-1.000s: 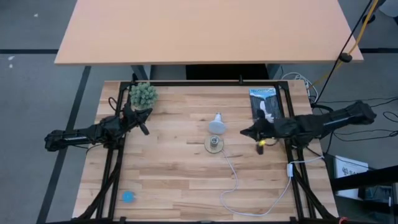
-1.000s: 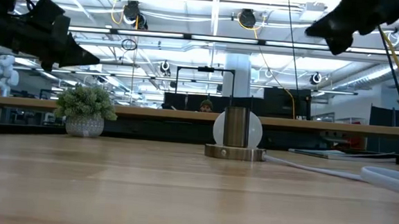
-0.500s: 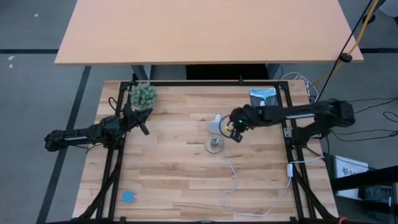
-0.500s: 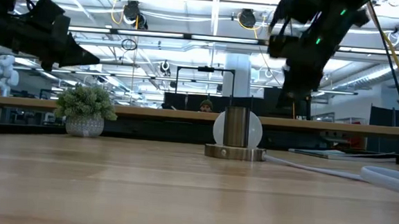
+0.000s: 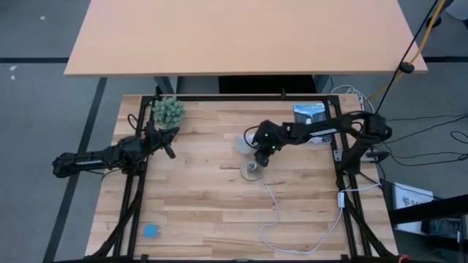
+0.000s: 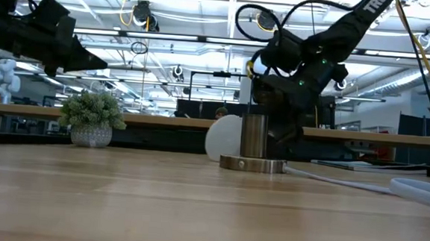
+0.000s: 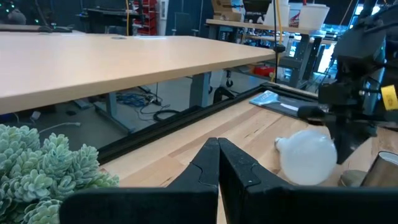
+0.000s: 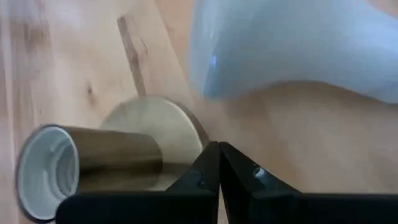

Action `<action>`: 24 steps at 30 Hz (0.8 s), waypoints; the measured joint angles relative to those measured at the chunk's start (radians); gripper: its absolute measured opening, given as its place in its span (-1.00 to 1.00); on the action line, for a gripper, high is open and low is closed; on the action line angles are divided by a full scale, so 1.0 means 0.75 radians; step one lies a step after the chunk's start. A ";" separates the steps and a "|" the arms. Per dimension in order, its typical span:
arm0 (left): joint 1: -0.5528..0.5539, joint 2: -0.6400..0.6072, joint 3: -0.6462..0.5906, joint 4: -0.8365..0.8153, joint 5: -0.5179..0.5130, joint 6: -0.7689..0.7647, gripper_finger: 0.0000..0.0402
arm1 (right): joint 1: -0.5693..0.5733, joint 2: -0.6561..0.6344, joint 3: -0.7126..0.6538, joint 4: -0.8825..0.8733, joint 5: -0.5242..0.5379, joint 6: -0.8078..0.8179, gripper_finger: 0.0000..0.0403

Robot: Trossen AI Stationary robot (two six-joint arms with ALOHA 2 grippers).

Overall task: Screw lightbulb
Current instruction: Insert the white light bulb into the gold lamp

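- Two arms show in the high view; my right gripper (image 5: 261, 148) hangs just above the socket (image 5: 252, 169), fingers pressed together with nothing between them; the lightbulb (image 5: 246, 140) lies on its side just beyond the socket, toward the plant (image 5: 168, 111), touching or nearly touching my fingers; my left gripper (image 5: 167, 143) waits well apart from the socket, near the plant, closed and empty.
- Low view: the socket's brass tube (image 6: 254, 136) stands upright on its disc; the bulb's globe (image 6: 222, 137) rests on the table (image 6: 194, 209) just beside it, my right gripper (image 6: 274, 135) close behind.
- Left wrist view: my left fingers (image 7: 217, 163) meet at the tips; the bulb (image 7: 308, 157) lies free beyond them.
- Right wrist view: closed fingertips (image 8: 216, 163) sit over the socket's disc (image 8: 157, 121), the bulb's neck (image 8: 261, 50) just past.
- Risk, as I judge it: closed fingers can only nudge, so the round globe may roll off; a low sweep could tip the socket or snag its cord (image 5: 276, 212).
- Room: bare boards lie wide on the socket's plant side and near side; the booklet (image 5: 310, 115) and table frame crowd the far right.
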 joint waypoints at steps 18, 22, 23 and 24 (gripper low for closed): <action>0.000 0.000 0.000 0.000 0.000 0.000 -1.00 | -0.065 -0.097 0.304 -0.355 0.313 -0.324 -0.50; 0.000 0.000 0.000 0.000 0.000 0.000 -1.00 | -0.097 0.035 0.545 -0.544 0.368 -0.381 -0.14; -0.001 0.000 0.000 0.000 0.000 0.000 -1.00 | -0.105 0.074 0.602 -0.578 0.376 -0.381 -0.04; 0.000 0.000 0.000 0.000 0.000 0.000 -1.00 | -0.114 0.113 0.655 -0.612 0.380 -0.384 0.04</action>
